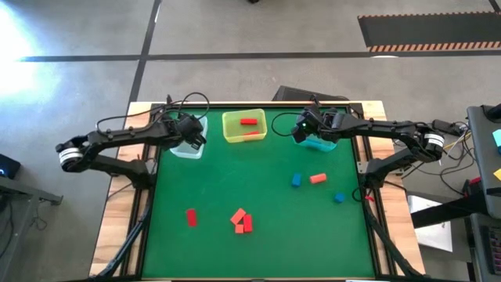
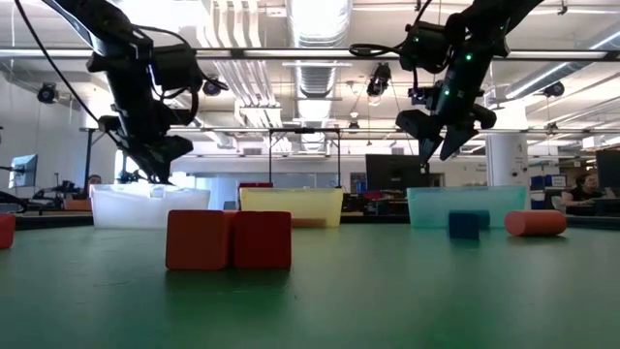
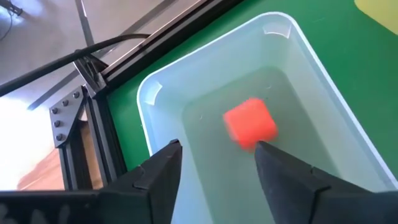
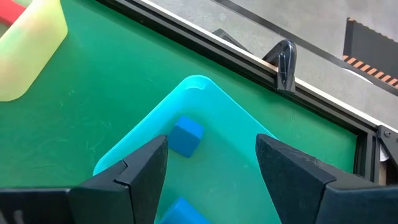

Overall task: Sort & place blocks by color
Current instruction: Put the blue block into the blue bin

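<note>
My left gripper (image 3: 217,149) is open above the clear bin (image 1: 188,145) at the table's far left. An orange-red cube (image 3: 250,122) sits inside that bin, below the fingers and apart from them. My right gripper (image 4: 211,146) is open above the teal bin (image 1: 317,141) at the far right, which holds two blue blocks (image 4: 185,135) (image 4: 183,213). A red block (image 1: 249,121) lies in the yellow bin (image 1: 244,127) between them. On the green mat lie two blue blocks (image 1: 297,180) (image 1: 339,197), an orange-red bar (image 1: 317,178), a red bar (image 1: 191,217) and a red cluster (image 1: 241,221).
The three bins stand in a row along the mat's far edge (image 2: 291,206). A black frame rail (image 4: 280,62) borders the table behind the teal bin. The loose blocks lie in the mat's near half, with bare mat (image 1: 235,176) between them and the bins.
</note>
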{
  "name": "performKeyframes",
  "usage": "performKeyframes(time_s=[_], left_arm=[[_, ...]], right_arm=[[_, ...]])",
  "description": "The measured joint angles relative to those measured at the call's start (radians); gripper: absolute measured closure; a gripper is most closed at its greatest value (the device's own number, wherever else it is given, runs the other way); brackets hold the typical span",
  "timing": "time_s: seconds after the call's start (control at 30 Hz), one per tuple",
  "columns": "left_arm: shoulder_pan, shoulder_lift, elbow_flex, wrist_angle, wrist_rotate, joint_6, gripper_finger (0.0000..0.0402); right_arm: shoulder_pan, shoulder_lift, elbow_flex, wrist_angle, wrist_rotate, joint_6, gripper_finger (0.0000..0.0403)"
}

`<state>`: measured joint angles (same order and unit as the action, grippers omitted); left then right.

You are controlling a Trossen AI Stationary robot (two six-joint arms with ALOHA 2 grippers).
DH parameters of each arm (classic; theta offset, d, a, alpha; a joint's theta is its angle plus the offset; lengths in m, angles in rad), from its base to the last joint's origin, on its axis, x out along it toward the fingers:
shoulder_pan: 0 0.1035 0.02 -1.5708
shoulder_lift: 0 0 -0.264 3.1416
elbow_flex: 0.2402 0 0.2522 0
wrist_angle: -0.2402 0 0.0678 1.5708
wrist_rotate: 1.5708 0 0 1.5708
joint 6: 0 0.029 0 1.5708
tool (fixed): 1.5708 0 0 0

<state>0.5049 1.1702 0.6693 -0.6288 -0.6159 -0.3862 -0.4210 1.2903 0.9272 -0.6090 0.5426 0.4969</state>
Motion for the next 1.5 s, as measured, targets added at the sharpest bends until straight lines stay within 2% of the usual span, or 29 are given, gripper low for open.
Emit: performKeyframes(time_s=[0.27, 0.43, 0.57, 0.7, 0.8, 1.07, 1.2, 1.37, 1.5], left_arm=[[-0.012, -0.040, 0.005, 0.049, 0.040, 0.001, 0.0206], [-0.046, -0.077, 0.029, 0.116, 0.068, 0.033, 0.0206], [-0.091, -0.097, 0.043, 0.248, 0.115, 0.124, 0.0206], [-0.140, -0.110, 0.044, 0.425, 0.156, 0.221, 0.0206], [-0.170, -0.111, 0.044, 0.513, 0.173, 0.270, 0.0206], [-0.211, -0.110, 0.044, 0.569, 0.180, 0.318, 0.0206], [-0.212, -0.119, 0.055, 0.595, 0.180, 0.396, 0.0206], [-0.212, -0.119, 0.058, 0.661, 0.179, 0.424, 0.0206], [-0.211, -0.117, 0.055, 0.646, 0.179, 0.421, 0.0206]], right_arm=[[0.018, 0.000, 0.000, 0.000, -0.006, 0.000, 0.0170], [0.044, -0.007, 0.003, -0.005, -0.104, 0.010, 0.0170], [0.079, -0.007, 0.016, -0.005, -0.183, 0.008, 0.0170], [0.129, -0.008, 0.018, -0.008, -0.292, -0.011, 0.0170], [0.173, -0.008, 0.018, -0.008, -0.415, -0.025, 0.0170], [0.310, -0.004, 0.033, -0.054, -0.681, -0.052, 0.0170], [0.343, 0.021, 0.120, -0.223, -0.662, -0.005, 0.0170], [0.354, 0.077, 0.224, -0.387, -0.580, 0.298, 0.0170], [0.411, 0.113, 0.244, -0.405, -0.575, 0.447, 0.0170]])
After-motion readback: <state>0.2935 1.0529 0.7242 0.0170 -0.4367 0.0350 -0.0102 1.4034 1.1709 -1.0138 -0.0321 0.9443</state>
